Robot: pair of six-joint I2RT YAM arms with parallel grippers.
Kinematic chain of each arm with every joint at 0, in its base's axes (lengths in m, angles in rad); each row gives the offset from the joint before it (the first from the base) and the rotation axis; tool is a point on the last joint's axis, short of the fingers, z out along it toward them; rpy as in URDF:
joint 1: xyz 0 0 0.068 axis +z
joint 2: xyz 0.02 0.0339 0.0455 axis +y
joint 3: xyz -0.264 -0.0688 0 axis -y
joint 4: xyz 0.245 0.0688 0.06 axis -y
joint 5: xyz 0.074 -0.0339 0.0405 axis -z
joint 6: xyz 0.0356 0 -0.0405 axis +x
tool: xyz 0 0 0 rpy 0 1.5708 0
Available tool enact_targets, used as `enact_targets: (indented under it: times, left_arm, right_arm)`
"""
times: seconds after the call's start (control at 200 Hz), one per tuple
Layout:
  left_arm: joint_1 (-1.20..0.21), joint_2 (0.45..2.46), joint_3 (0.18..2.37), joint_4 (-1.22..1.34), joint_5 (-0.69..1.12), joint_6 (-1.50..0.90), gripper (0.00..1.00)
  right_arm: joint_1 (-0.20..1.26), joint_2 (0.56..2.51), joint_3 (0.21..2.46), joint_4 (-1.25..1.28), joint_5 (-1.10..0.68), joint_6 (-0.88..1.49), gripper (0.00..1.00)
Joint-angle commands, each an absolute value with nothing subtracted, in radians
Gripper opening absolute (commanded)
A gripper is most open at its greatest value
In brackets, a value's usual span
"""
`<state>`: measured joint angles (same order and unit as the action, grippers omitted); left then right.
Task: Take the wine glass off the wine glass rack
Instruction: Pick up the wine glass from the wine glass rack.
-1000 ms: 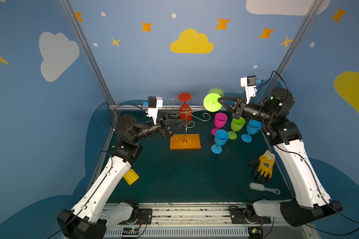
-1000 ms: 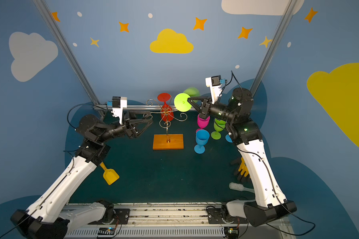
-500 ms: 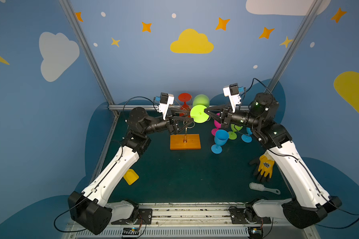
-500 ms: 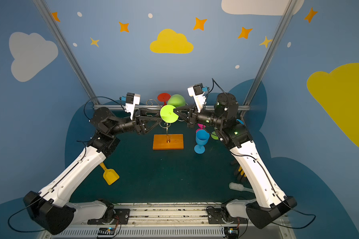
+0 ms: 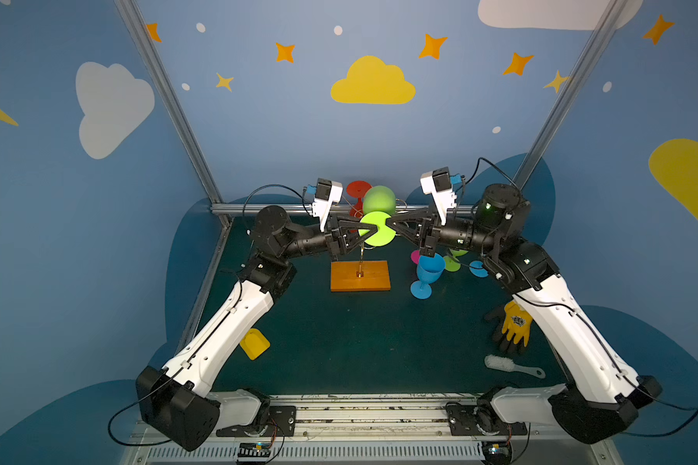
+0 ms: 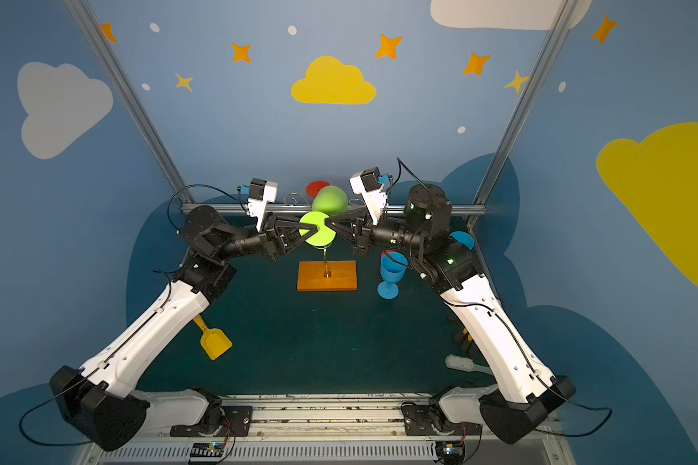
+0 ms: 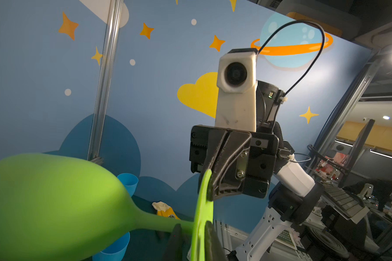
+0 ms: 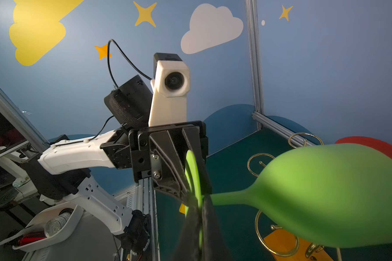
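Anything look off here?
Yes: the green wine glass lies sideways in the air above the wine glass rack, bowl toward the back wall, with the left pincer and right pincer both pinching its foot from opposite sides. Nothing looks spilled or broken.

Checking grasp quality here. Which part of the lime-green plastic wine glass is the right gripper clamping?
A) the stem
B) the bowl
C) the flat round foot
C: the right gripper is shut on the rim of the lime-green plastic wine glass's flat round foot, clear of bowl and stem.
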<state>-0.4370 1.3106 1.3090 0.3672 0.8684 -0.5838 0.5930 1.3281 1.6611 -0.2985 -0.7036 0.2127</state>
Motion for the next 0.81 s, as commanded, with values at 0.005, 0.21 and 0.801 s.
enact_targets:
  times: [0.005,0.21,0.801]
  left_arm:
    - [-0.441,1.297,1.322,0.391,0.882,-0.589,0.12]
    - [-0.426,1.284,1.331,0.384,0.900,-0.643,0.03]
    - [-0.355,1.280,1.397,0.446,1.026,-0.930,0.03]
  right_arm:
    - [0.607,1.331,1.661,-0.295,-0.694,0.191,0.00]
    - [0.600,1.280,1.639,-0.322,-0.622,0.152,0.31]
    - [0.565,1.121,1.372,-0.127,-0.363,-0.271,0.85]
